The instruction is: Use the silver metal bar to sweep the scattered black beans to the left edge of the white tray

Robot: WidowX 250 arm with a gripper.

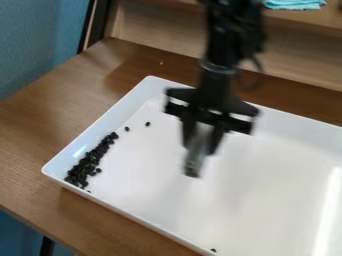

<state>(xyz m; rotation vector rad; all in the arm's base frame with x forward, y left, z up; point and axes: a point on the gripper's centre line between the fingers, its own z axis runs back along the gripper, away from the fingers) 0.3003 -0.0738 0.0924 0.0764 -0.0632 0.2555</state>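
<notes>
Lying nearest the camera, one lone dark bean (213,250) sat by the near wall of the white tray (147,180), and a black leg (47,247) stood below the table (30,155), off the tray's near left corner as the camera saw it. Inside that corner, a bunch of small dark beans (85,167) spread in a band along the tray's left wall, heaped thickest close to the corner and thinning toward the far end. Two stray beans (147,124) lay apart from the band, farther along the tray floor. A bright streak of light (327,212) ran over the tray's right part.

Over the middle of the tray hung the black gripper (199,149), pointing down, with a narrow greyish piece (194,162), dark at its lower end, at its tip. Whether the gripper was spread, pressed together or pinching that piece, I could not tell; nor could I tell if the piece touched the tray.

Past the tray's far wall, a tiny pale speck (161,63) lay on the table. Farther from the tray rose a wooden panel (160,27), with a turquoise cloth (294,4) above it; a blue wall (40,45) stood beyond the tray's left side.
</notes>
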